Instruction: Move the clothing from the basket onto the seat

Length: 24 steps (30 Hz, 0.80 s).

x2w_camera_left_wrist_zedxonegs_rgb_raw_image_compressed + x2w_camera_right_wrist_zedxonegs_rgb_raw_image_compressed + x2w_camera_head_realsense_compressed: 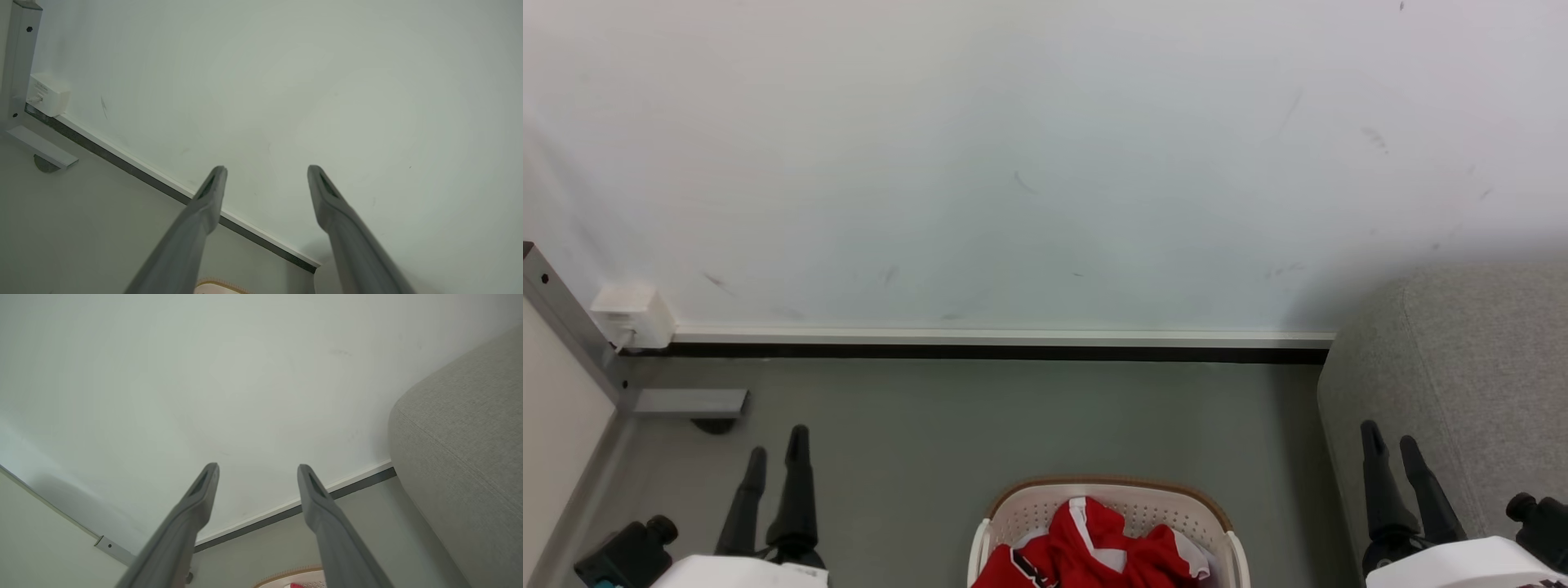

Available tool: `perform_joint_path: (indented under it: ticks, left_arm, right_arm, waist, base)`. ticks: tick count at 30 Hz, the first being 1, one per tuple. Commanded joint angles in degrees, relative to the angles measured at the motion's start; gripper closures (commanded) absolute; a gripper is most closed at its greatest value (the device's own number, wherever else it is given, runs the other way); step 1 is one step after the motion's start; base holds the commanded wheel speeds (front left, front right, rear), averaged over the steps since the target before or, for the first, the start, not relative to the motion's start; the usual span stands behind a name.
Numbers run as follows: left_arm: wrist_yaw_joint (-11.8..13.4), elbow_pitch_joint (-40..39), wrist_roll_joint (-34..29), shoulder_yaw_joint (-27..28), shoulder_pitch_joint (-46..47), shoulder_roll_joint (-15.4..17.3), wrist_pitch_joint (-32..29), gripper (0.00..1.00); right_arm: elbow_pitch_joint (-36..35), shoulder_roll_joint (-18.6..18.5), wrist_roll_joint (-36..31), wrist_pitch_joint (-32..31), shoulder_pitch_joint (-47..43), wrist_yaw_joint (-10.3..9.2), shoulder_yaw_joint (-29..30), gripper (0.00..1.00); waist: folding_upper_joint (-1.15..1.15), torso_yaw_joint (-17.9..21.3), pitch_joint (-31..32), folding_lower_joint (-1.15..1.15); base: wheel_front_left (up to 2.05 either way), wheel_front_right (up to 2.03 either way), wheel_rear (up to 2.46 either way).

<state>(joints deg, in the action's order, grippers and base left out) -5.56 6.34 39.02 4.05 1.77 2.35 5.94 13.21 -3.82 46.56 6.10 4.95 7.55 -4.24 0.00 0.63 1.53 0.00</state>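
In the basket (1027, 513) on the floor (1013, 425) lies the heaped red clothing (1094, 547). Left of the basket the left fingers (796, 482) stand spread wide, holding nothing. Right of it the right fingers (1380, 482) do likewise, with the grey sofa (1462, 367) farther right.

**Basket in the Middle, Seat to Its Right**

The clothing (1094, 549) lies in the basket (1036, 508), which stands on the floor (1013, 416) before the wall (1045, 163). The seat (1462, 367) stands right of the basket, by the wall. The left gripper (778, 443) hangs left of the basket, and the right gripper (1389, 434) hangs at the seat's near edge.
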Motion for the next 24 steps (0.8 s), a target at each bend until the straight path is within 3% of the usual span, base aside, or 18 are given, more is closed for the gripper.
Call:
perform_joint_path:
  ticks: [1,24]
  left_arm:
    - [-0.1,-0.9,-2.2,0.0,0.0,0.5,0.8,0.00]
    - [0.3,-2.4,-16.4,-0.3,-0.7,0.6,4.3,0.00]
  right_arm:
    - [-0.4,-0.2,-1.7,0.6,1.5,-0.05,-0.5,0.00]
    - [-0.1,-0.5,-14.6,4.1,2.4,-0.08,-3.4,0.00]
  waist:
    - [0.00,0.1,0.0,0.00]
    - [0.00,-0.2,0.4,0.00]
  base:
    - [0.00,0.00,0.00]
    - [0.00,0.00,0.00]
